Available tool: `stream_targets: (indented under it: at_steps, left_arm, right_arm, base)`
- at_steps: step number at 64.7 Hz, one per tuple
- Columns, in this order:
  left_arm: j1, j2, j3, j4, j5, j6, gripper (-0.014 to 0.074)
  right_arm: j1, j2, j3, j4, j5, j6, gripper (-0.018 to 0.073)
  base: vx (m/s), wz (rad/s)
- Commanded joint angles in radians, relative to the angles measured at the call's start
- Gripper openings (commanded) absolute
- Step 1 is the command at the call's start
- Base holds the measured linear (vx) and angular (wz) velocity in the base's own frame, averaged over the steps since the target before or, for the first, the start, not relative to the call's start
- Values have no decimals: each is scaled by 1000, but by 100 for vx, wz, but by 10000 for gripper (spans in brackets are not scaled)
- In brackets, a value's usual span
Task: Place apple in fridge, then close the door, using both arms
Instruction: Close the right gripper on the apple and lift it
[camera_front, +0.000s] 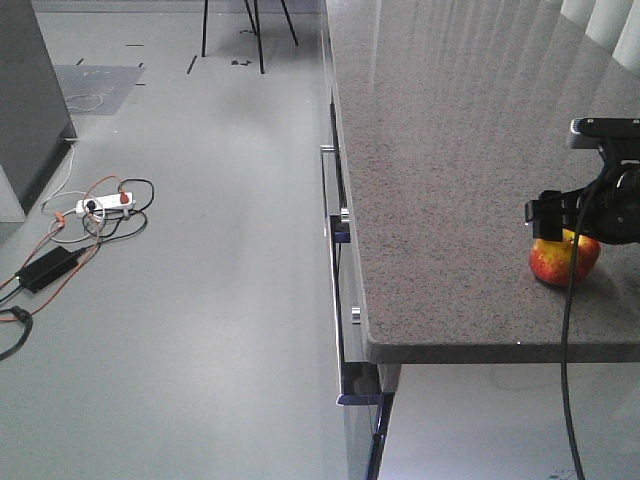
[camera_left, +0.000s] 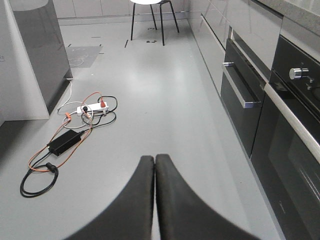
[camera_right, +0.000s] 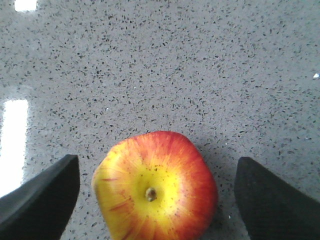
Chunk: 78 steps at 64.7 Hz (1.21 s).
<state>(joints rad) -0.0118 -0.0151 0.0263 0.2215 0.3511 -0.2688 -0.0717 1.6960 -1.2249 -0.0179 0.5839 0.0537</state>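
Speckled grey table (camera_front: 450, 150) is carrying the apple (camera_right: 155, 187), stem up, sitting right between the right end effector's (camera_right: 159, 200) spread fingers (camera_right: 45, 195). Gaps are showing on both sides, so nothing gripped yet. Left end effector (camera_left: 155, 200) is hanging over the floor (camera_left: 150, 100), fingers (camera_left: 135, 200) pressed together, empty. I'm judging the apple light, firm and glossy, so slippery and prone to rolling. I'm suggesting pinching across its widest girth with moderate force to avoid bruising.

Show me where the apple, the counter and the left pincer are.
apple (camera_right: 155, 190): right wrist view, yellow middle near stem.
counter (camera_front: 450, 150): front view, bare speckled top.
left pincer (camera_left: 155, 161): left wrist view, where the tips meet.
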Motion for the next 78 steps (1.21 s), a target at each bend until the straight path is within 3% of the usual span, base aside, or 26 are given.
stream_targets:
  at_steps: [1, 49, 59, 78]
  left_arm:
    - [-2, -11, 18, 3, -69, -1, -5]
    - [-2, -11, 18, 3, -69, -1, -5]
    - [-2, -11, 18, 3, -69, -1, -5]
    - [-2, -11, 18, 3, -69, -1, -5]
  right_arm:
    - [-6, -34, -32, -1, -52, -8, 596]
    - [-6, 29, -31, 0, -15, -11, 575]
    - [-6, 29, -31, 0, -16, -24, 477]
    - [-6, 29, -31, 31, -18, -54, 173]
  base:
    - [0, 0]
    - [0, 0]
    - [0, 0]
    - [0, 0]
